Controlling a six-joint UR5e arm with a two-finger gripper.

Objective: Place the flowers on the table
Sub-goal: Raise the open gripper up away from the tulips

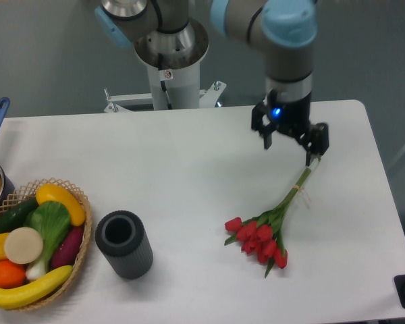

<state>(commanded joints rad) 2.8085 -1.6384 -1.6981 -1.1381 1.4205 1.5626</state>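
Grey-and-blue UR5e arm w/ black gripper

Arm links are grey metal tubes; joints carry light-blue end caps, top ones cut off by frame edge. Wrist section is grey w/ a silver band, ending in a black two-finger gripper (288,146) showing a small blue light on its body. Base is a silver-white pedestal w/ a small red-and-white sticker, a thin black cable along it & a metal bracket at the foot.

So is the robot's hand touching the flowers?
No. The camera shows the hand open above the flowers, but one finger overlaps the stem tip only in the picture.
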